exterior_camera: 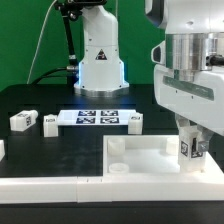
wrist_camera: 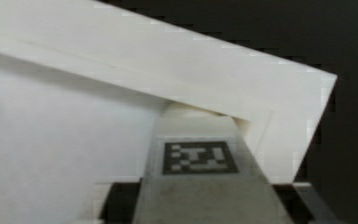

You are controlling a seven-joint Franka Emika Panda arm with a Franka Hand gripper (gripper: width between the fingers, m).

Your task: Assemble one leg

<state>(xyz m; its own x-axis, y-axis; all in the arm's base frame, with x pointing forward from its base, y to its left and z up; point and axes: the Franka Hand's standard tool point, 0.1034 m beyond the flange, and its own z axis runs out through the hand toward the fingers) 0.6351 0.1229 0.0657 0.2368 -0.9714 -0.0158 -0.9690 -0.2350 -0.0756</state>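
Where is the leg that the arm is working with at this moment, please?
The leg is gripped in the tool at the exterior view's right, over the white tray's right-hand corner; the wrist view shows it by that corner.

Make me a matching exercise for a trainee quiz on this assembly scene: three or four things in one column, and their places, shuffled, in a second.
Things:
1. marker board
2. tray
3. leg in the claw
4. three of the loose legs

Places:
A. over the tray's corner at the exterior view's right
B. flat on the black table, in front of the arm's base
C. on the table toward the exterior view's left
D. front of the table, large, with round sockets

Pairs: 1-B, 2-D, 3-A, 4-C
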